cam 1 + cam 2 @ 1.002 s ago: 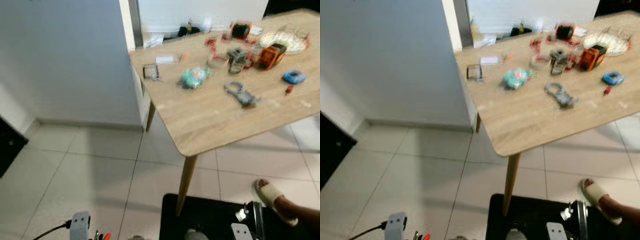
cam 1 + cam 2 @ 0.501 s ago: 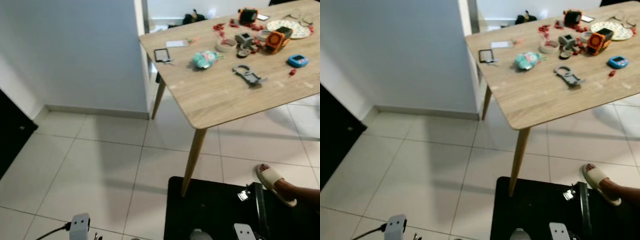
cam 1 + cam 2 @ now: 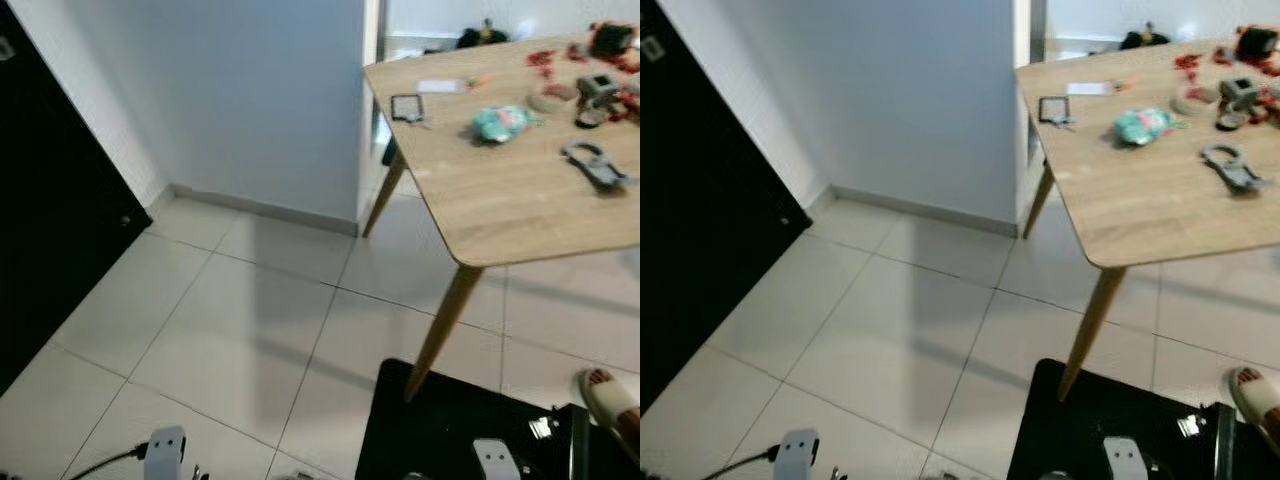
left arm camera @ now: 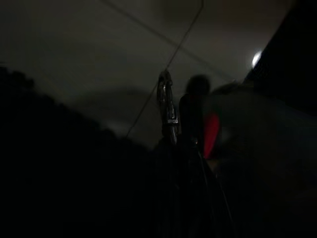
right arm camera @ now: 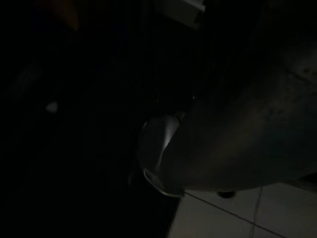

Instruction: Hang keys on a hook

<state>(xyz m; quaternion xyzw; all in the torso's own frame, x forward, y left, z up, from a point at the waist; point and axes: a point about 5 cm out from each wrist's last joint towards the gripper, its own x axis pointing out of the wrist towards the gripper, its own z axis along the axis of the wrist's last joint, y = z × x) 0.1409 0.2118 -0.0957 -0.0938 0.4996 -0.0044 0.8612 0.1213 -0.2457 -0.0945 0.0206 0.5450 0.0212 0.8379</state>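
Here, keys clasped in left hand, dangling.

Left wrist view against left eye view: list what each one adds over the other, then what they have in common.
The left wrist view, very dark, adds a close look at an upright metal clip with a red piece beside it. What holds them is too dark to tell.
The left eye view adds the wider room: a wooden table with a teal toy and small items on it, a black door, a black mat, and a person's sandalled foot.
Both show the pale tiled floor with its grout lines.
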